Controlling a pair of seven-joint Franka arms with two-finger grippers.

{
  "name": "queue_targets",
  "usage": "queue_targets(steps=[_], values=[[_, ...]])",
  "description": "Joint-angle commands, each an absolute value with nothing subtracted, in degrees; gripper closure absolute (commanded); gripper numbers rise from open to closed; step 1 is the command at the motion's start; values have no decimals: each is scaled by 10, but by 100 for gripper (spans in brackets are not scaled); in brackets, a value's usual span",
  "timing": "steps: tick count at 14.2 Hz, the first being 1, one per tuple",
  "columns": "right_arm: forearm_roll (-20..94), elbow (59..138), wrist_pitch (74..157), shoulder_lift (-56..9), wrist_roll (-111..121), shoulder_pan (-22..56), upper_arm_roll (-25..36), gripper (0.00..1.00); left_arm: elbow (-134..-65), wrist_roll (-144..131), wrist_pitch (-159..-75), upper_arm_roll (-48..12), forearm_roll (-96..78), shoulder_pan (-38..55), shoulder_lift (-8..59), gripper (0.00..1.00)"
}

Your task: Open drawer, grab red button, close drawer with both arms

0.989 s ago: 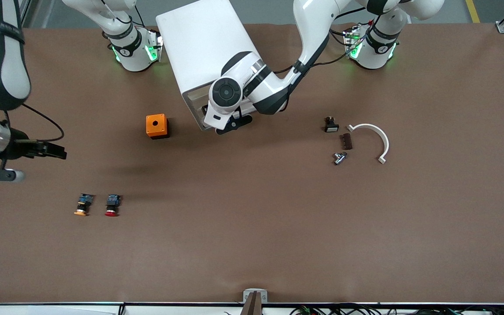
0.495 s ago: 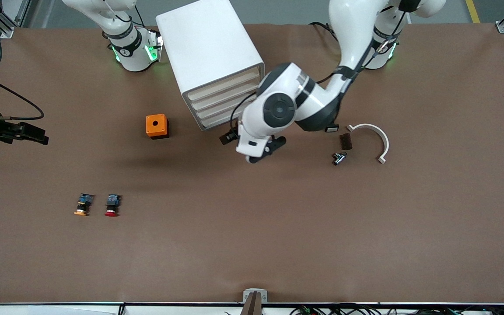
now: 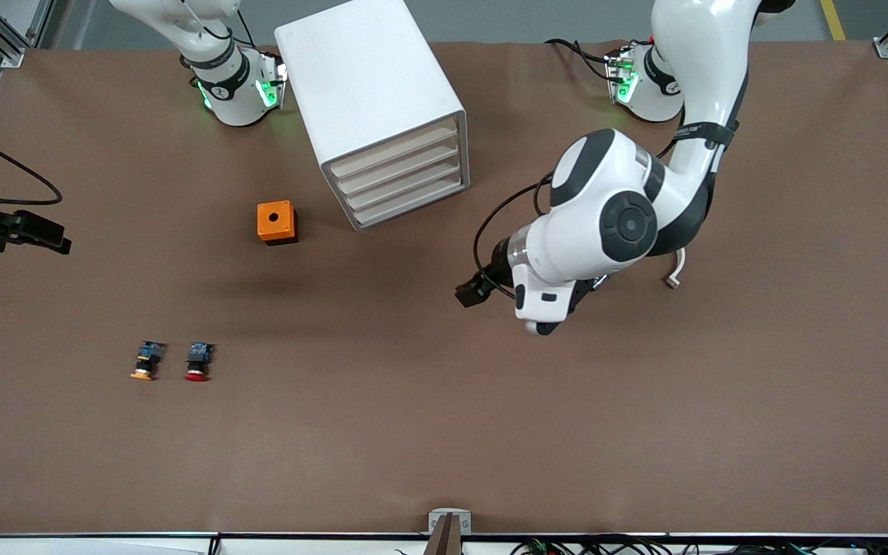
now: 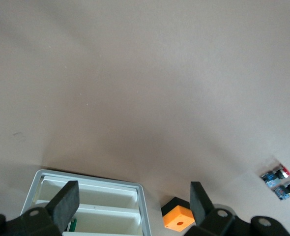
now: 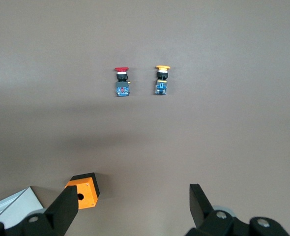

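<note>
The white cabinet (image 3: 371, 92) shows four alike open compartments. It also shows in the left wrist view (image 4: 93, 206). The red-capped button (image 3: 197, 362) lies on the table beside the orange-capped one (image 3: 146, 362), toward the left arm's end. It also shows in the right wrist view (image 5: 121, 81) and the left wrist view (image 4: 284, 172). My left gripper (image 3: 538, 322) (image 4: 133, 196) is open and empty, over bare table apart from the cabinet. My right gripper (image 3: 35, 235) (image 5: 132, 199) is open and empty over the table's end.
An orange cube with a round hole (image 3: 276, 222) (image 5: 83, 191) (image 4: 178, 219) sits beside the cabinet, toward the right arm's end. A curved white piece (image 3: 675, 274) peeks out from under the left arm. The orange-capped button also shows in the right wrist view (image 5: 161, 78).
My left gripper has drawn away from the cabinet's front, toward the left arm's end and the front camera, uncovering all four compartments. My right gripper has moved farther toward the table's end.
</note>
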State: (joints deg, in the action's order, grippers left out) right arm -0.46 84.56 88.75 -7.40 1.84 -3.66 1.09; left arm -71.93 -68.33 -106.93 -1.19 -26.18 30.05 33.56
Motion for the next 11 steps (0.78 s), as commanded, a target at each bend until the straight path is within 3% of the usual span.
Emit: queue_targets(steps=[1,3,7,11], values=[[2,811,861,-82,21,-48,1,0,-732,-689,-1064,-17,-252,281,318,1],[3,814,814,-81,15,-44,-1,0,-730,-690,-1064,-18,-253,272,316,1],[19,828,809,-62,12,-28,-3,0,-732,-653,-1057,-16,-252,251,281,1],[26,828,810,-61,-7,-13,-3,0,-732,-512,-974,-14,-206,188,203,1]])
